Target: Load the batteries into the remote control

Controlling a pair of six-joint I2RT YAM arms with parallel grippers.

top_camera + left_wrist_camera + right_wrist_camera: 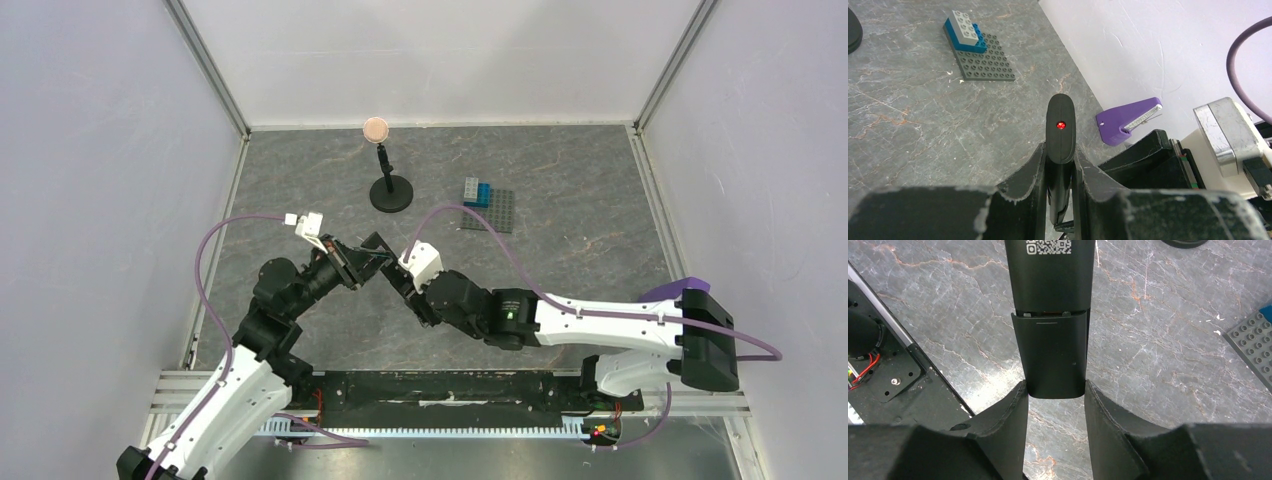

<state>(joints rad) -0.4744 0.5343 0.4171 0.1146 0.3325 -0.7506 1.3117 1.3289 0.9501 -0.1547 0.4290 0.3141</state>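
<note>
Long, slim black plastic remote control [1061, 131] was held up off the grey marbled table [923, 125], between both arms. The left gripper [1060, 167] clamped it edge-on, fingers nearly closed. The right gripper [1055, 392] pinched its back-cover end, white QR label [1049, 246] facing that wrist camera.

Two white-and-black arms lean in and meet tip to tip at the middle. The left arm [235, 385] climbs from its base, elbow bent, wrist turned rightward. Its black two-finger left gripper [1060, 155] is clamped tight on the broad faces of a long, slim black remote control [1061, 127]. The right arm [600, 322] stretches low to the left. The black right gripper [1055, 390] has one finger pressed to each side of that same bar's end.
</note>
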